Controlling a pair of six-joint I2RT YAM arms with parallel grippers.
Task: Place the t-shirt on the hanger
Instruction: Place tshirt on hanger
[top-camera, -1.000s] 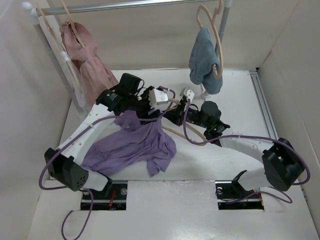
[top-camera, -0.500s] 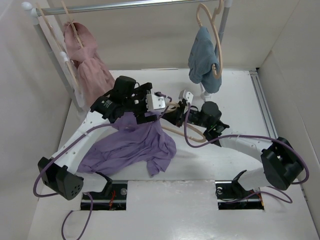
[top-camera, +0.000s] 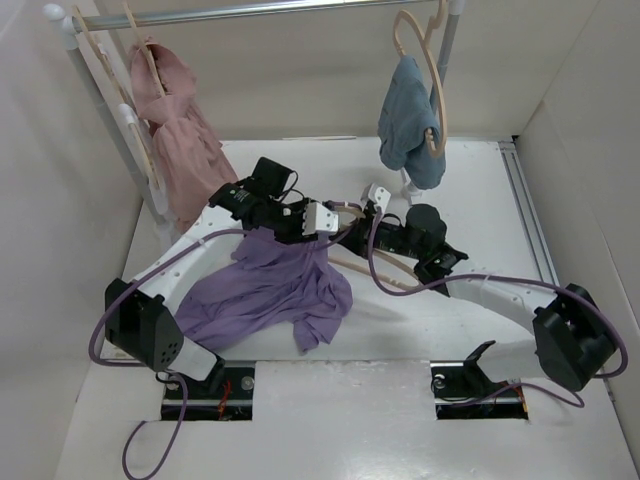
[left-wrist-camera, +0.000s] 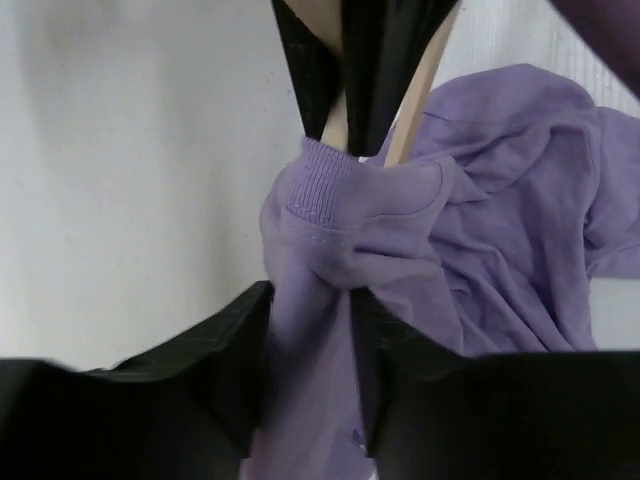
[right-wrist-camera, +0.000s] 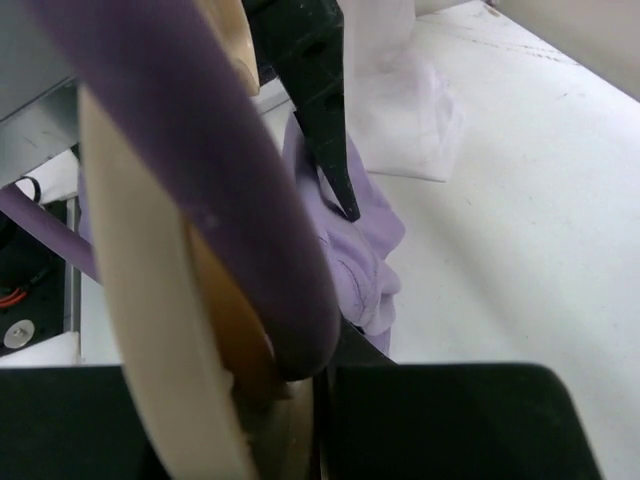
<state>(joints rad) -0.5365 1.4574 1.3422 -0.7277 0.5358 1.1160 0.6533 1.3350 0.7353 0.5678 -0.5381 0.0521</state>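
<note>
The left gripper pinched the t-shirt just below its collar, which was bunched around the hanger. The right gripper clamped the hanger mid-table. Pulling too hard could drag the collar off, or the fabric might slip free.

Mid-bench is crowded. The left tool and right tool meet nose to nose, with the t-shirt bunched between them and spread toward the near left. The hanger runs slantwise beside the right arm and blocks a low pass there. The left side is closed in by the pink garment, which hangs low beside the rack post. The blue garment hangs over the back right, leaving a tight gap beneath.

Open bench:
- the far-right strip along the wall
- the back strip between the two garments
- the near edge between the arm bases
</note>
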